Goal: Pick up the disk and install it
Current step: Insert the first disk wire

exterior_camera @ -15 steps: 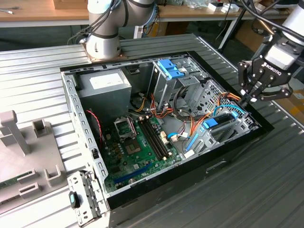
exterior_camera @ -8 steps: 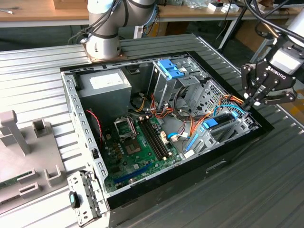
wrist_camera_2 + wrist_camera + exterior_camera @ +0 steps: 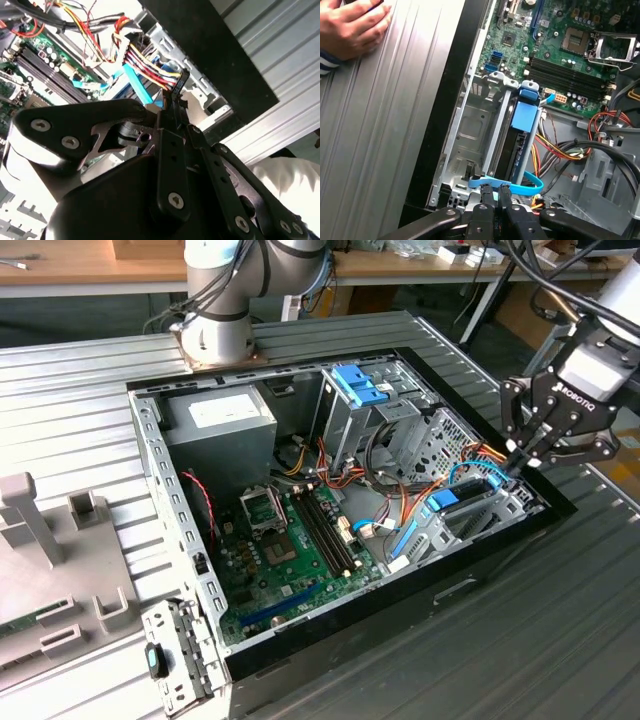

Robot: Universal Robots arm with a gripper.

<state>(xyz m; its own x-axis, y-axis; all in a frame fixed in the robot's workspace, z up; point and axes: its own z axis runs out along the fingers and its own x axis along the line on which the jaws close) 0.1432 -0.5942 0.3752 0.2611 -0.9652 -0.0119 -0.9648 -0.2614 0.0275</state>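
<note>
The disk point(image 3: 517, 137) stands on edge in a metal bay point(image 3: 470, 135) at the case's rim, held in its blue side frame point(image 3: 525, 118). In the exterior view the disk point(image 3: 468, 502) lies at the case's right corner. My gripper point(image 3: 516, 462) hangs over its outer end with the fingers drawn together. In the first wrist view the gripper point(image 3: 494, 192) has its tips against the disk's end, where a light-blue cable point(image 3: 520, 189) loops across. In the second wrist view the gripper point(image 3: 167, 106) meets a black connector point(image 3: 177, 82) with coloured wires.
The open computer case point(image 3: 500, 540) lies on a ribbed metal table point(image 3: 80, 370). Inside are a motherboard point(image 3: 290, 550), a grey power-supply box point(image 3: 220, 420) and a drive cage with a blue bracket point(image 3: 360, 385). A person's hand point(image 3: 350, 25) rests on the table beside the case.
</note>
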